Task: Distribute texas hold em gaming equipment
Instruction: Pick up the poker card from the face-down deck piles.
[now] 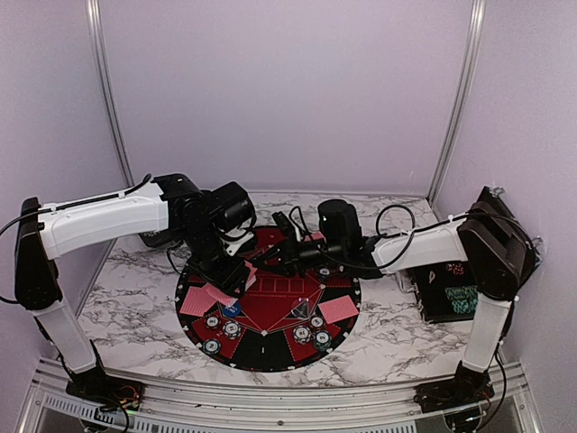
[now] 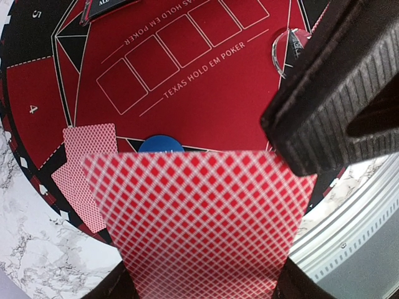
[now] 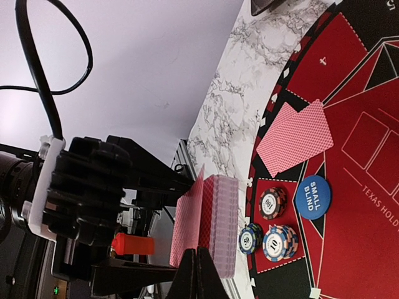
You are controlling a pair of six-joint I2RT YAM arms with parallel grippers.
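L fingers (image 1: 236, 273) pinch a deck of red-backed cards (image 2: 199, 224), held on edge over the mat's left side, above the marble counter (image 1: 126, 298). R fingers (image 3: 197, 274) are pressed together at the deck's edge, where one card (image 3: 187, 218) leans off the stack; can't tell if it's nipped. Mat (image 2: 199, 75) reads "TEXAS HOLD EM POKER" under five outlined card boxes, w/ seat nos. "4" and "5" near the rim. Two dealt cards (image 3: 293, 137) lie face down, overlapping, on the mat near a blue disc (image 3: 312, 196) marked "SMALL BLIND". Just beside it are three striped chip stacks (image 3: 272, 202); one top chip looks like "100", not sure. Loose chips (image 1: 322, 340) sit by the mat's near rim, more in the black case (image 1: 451, 293) at right.
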